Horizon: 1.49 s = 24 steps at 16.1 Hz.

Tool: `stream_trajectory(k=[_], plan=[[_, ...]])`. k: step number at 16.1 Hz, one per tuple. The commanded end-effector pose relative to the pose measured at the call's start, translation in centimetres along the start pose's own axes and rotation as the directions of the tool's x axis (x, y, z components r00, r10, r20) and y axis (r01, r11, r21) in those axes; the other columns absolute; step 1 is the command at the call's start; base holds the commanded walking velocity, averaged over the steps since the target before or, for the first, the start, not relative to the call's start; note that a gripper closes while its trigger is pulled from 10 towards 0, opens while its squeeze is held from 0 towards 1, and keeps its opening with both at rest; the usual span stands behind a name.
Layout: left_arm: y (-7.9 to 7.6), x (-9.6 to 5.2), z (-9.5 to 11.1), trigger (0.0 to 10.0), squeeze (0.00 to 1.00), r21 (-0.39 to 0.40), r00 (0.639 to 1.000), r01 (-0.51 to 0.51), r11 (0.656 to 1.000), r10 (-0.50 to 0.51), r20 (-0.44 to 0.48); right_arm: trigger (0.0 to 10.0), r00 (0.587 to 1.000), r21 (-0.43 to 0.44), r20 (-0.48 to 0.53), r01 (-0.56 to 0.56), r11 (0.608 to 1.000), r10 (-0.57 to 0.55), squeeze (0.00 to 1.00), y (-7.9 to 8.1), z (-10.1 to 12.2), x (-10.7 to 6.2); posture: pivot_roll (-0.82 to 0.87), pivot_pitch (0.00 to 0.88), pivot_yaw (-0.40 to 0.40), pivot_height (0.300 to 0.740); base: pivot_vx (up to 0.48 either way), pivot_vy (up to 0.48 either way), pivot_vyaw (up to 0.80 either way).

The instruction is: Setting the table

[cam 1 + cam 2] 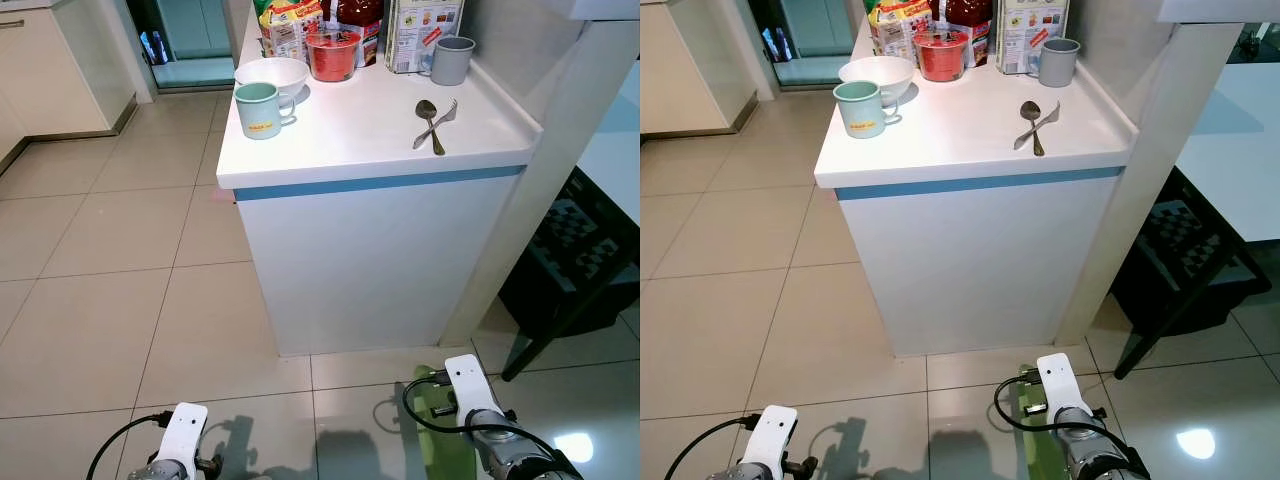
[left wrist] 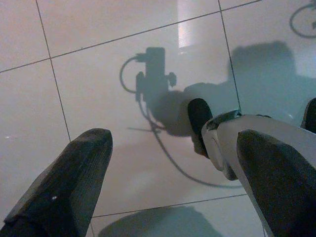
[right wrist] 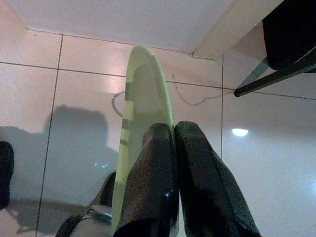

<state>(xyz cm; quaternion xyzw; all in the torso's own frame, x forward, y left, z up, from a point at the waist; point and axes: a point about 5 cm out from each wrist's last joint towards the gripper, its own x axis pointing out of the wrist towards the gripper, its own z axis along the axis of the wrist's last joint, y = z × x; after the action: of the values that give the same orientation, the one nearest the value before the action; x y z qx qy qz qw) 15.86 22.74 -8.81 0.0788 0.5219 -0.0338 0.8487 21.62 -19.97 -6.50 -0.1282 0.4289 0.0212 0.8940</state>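
The right pincer (image 3: 174, 148) is pressed together on a thin light green plate (image 3: 143, 98), held on its edge low above the shiny tiled floor (image 1: 120, 300). Part of the plate is hidden behind the arm in the eye views. The left pincer (image 2: 173, 168) is spread, with nothing between its black fingers. Up on the smooth white worktop (image 1: 360, 130) lie a crossed metal spoon (image 1: 430, 122) and fork (image 1: 440, 120), a mint mug (image 1: 260, 108), a white bowl (image 1: 272, 72) and a grey cup (image 1: 451, 60). The packets at the back are cut off.
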Motion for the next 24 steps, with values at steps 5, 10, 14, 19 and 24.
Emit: stream_trajectory(k=[5,10,14,19,24], plan=[[0.1,0.0,0.2,10.0,0.00,0.009,1.000,-0.017,1.000,0.017,0.006,10.0,1.000,-0.018,0.022,-0.014,1.000,0.015,0.00,0.2,0.6,0.1,0.06,0.000,0.045,0.740,0.000,0.000,0.00],[0.2,0.0,0.2,10.0,0.00,0.015,1.000,-0.013,1.000,0.013,0.004,10.0,1.000,-0.021,0.017,-0.012,1.000,0.012,0.00,0.2,0.3,0.0,0.05,0.000,0.043,0.740,0.000,0.000,0.00],[0.3,0.0,0.3,10.0,0.00,0.021,1.000,-0.013,1.000,0.013,0.002,10.0,1.000,-0.022,0.010,-0.012,1.000,0.012,0.00,0.3,0.1,0.0,0.04,0.000,0.048,0.740,0.000,0.000,0.00],[0.3,0.0,0.4,10.0,0.00,0.020,1.000,-0.015,1.000,0.015,0.008,10.0,1.000,-0.025,0.007,-0.013,1.000,0.013,0.00,0.3,0.0,0.0,0.05,0.000,0.048,0.740,0.000,0.000,0.00],[0.2,0.0,0.4,10.0,0.00,0.056,1.000,-0.017,0.998,0.017,0.007,10.0,1.000,-0.036,-0.004,-0.019,0.999,0.019,0.00,0.3,-0.4,-0.1,0.06,0.000,0.042,0.740,0.000,0.000,0.00]])
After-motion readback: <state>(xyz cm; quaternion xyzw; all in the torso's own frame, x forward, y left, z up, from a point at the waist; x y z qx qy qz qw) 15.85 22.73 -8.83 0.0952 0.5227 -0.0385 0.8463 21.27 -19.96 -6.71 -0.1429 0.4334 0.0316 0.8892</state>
